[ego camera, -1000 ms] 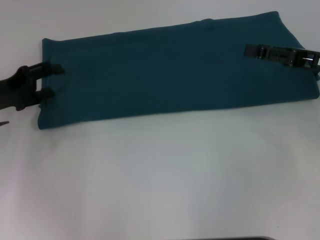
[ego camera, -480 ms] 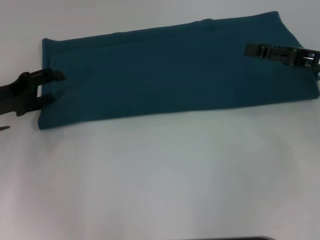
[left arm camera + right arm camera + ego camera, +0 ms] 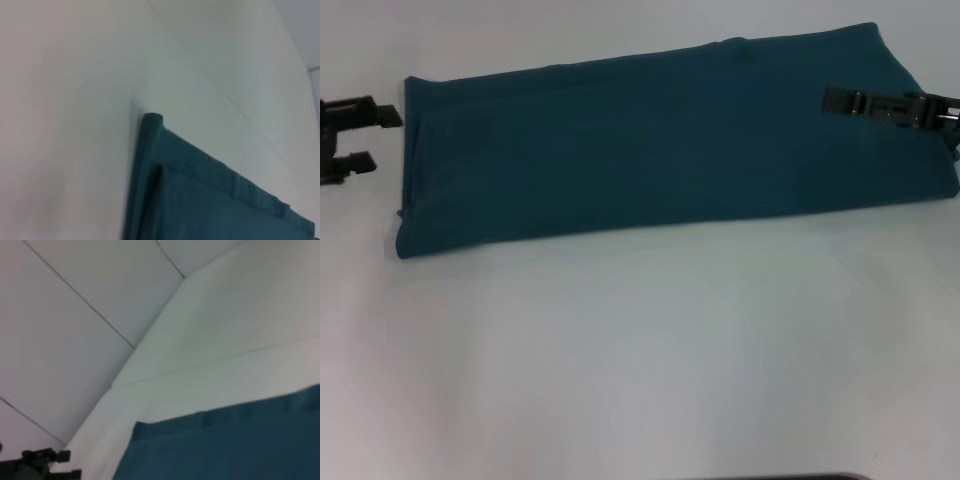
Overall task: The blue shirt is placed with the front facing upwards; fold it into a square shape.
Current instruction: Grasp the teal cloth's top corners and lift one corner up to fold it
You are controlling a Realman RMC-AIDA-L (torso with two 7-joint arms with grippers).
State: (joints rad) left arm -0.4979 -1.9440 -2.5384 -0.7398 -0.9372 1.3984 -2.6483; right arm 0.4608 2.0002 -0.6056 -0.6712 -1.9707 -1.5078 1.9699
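Head view shows the blue shirt (image 3: 660, 140) folded into a long, flat teal band across the far part of the white table (image 3: 640, 360), its soft layered edges stacked. The left gripper (image 3: 365, 140) hovers beside its left end, fingers apart, holding nothing. The right gripper (image 3: 840, 100) lies over the right end; whether its fingers are closed cannot be told.

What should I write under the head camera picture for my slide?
Blue shirt folded into a long strip; left tool open beside it, right tool above it.

The blue shirt (image 3: 670, 145) lies across the table's (image 3: 640, 360) far side.
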